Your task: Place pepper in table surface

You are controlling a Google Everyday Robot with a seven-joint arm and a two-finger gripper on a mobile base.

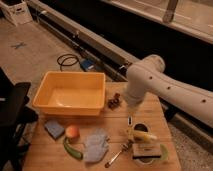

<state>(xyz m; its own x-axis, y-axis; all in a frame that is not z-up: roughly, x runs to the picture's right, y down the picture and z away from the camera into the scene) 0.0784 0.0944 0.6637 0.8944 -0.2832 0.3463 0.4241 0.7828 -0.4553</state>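
The pepper (pixel 72 149) is slim, green and curved. It lies on the wooden table surface (pixel 50 159) near the front left, just below a round orange-pink fruit (pixel 73 131). My white arm (pixel 150 80) reaches in from the right and bends down over the table's right middle. My gripper (pixel 132 111) is at the arm's lower end, mostly hidden by the arm, well to the right of the pepper and apart from it. Nothing shows in its hold.
A yellow tub (pixel 72 94) stands at the back left. A blue sponge (pixel 54 128), a grey cloth (pixel 95 145), a fork (pixel 117 155), dark berries (pixel 115 102), a banana (pixel 145 136) and a dark sponge (pixel 145 150) lie on the table.
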